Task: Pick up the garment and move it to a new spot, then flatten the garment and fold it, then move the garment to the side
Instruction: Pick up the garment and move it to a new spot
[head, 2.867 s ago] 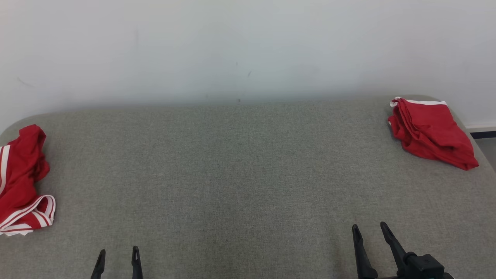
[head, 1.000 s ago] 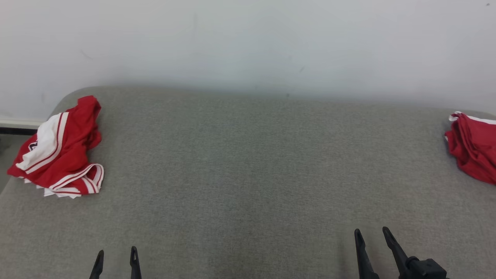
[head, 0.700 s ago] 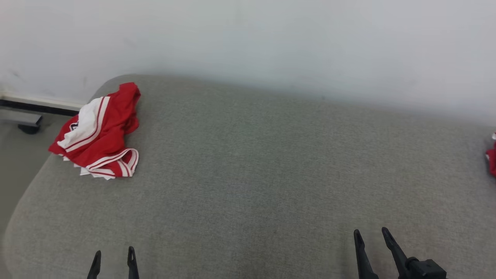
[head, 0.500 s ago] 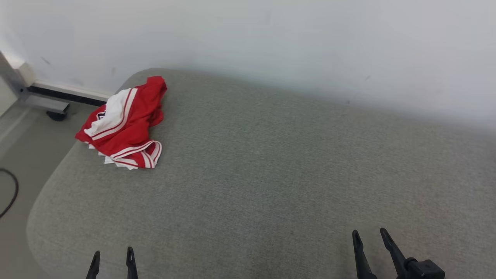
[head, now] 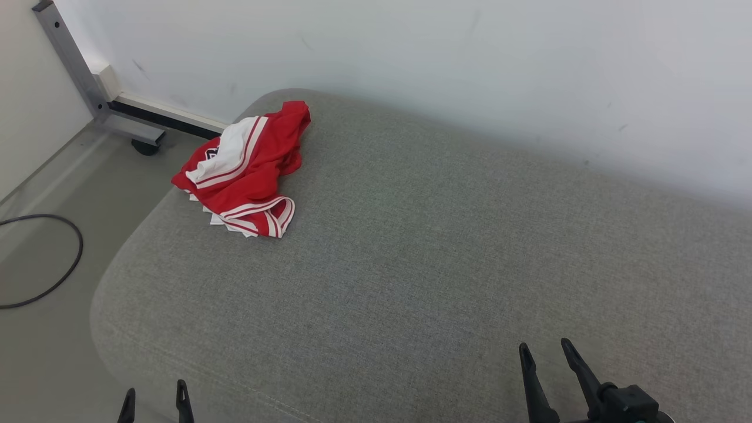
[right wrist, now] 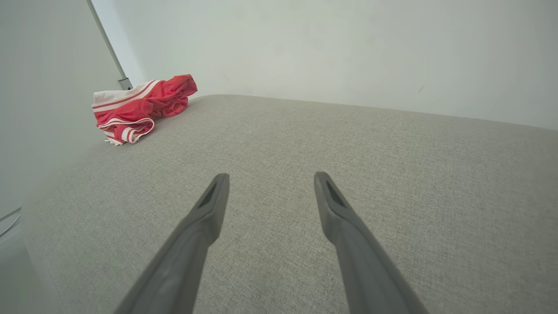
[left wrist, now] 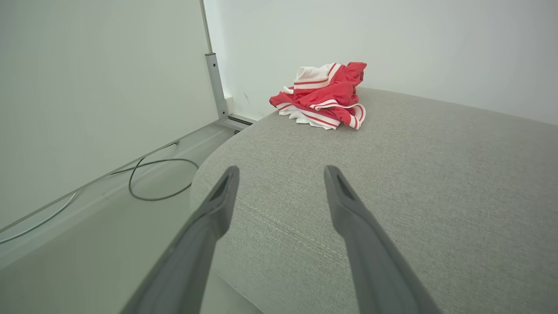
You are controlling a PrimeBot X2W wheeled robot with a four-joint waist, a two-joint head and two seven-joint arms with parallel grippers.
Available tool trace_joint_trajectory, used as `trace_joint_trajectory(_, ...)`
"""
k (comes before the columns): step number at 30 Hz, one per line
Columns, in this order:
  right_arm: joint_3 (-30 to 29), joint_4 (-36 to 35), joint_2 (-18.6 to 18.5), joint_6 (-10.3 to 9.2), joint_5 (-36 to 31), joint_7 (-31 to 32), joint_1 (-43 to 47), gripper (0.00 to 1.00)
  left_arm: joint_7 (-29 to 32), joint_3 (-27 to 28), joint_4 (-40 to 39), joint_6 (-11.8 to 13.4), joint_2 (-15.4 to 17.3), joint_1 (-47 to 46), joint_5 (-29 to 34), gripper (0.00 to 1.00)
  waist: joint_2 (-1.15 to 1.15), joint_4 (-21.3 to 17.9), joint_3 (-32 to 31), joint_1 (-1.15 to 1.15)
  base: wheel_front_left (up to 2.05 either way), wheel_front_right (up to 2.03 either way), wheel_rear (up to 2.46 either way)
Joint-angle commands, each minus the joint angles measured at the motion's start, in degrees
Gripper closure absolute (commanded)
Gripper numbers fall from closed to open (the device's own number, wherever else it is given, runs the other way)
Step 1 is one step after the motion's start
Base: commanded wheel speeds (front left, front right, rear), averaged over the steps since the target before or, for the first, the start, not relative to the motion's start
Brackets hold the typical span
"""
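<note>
Garment: we see the red and white garment (head: 244, 170) in a crumpled heap at the far left corner of the grey cushion (head: 423, 252).
Left gripper: our left gripper (head: 155, 388) is wide open and holds nothing. It hangs at the near left edge, well apart from the garment.
Right gripper: our right gripper (head: 543, 344) is wide open with nothing in it, over bare cushion.
Floor (head: 35, 352): a black cable (head: 61, 276) curls there.

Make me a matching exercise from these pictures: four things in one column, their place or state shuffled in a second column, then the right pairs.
1. crumpled red and white garment
2. thin black cable
3. grey metal post
4. left end effector

A. open, holding nothing
B. looped on the floor
C. standing beside the wall
D. near the far left corner of the grey fabric cushion

Pairs: 1-D, 2-B, 3-C, 4-A
</note>
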Motion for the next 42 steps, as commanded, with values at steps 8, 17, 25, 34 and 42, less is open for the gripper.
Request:
trace_joint_trajectory(8,1.1,0.61,0.1,0.05,-0.48,0.0,-1.54,0.0,-0.19,0.52,-0.87,0.75,-0.08,1.15,-0.67,0.0,0.0,0.51,0.76,0.0,0.0,0.0,0.0)
trace_joint_trajectory(17,0.77,0.12,0.1,0.05,-0.52,0.0,-1.1,0.0,-0.19,0.59,-0.08,0.18,-0.08,0.04,-0.65,0.0,0.0,0.21,0.38,0.0,0.0,0.0,0.0)
trace_joint_trajectory(25,1.4,-1.46,0.12,0.05,-0.78,0.0,-0.83,0.0,-0.19,1.85,1.76,-2.82,0.45,-4.31,1.28,0.0,0.0,-2.82,1.58,0.0,0.0,0.0,0.0)
trace_joint_trajectory(34,4.29,-2.69,0.05,0.05,-3.1,0.0,-6.63,0.0,-0.19,7.72,3.04,-5.61,4.31,-19.39,0.64,0.0,0.0,-14.52,9.52,0.0,0.0,0.0,0.0)
trace_joint_trajectory(42,4.45,-4.5,0.02,0.05,-3.33,-0.01,-11.33,0.0,-0.19,12.12,7.35,-6.81,10.74,-33.31,-0.58,0.0,0.0,-22.55,16.34,0.0,0.0,0.0,0.0)
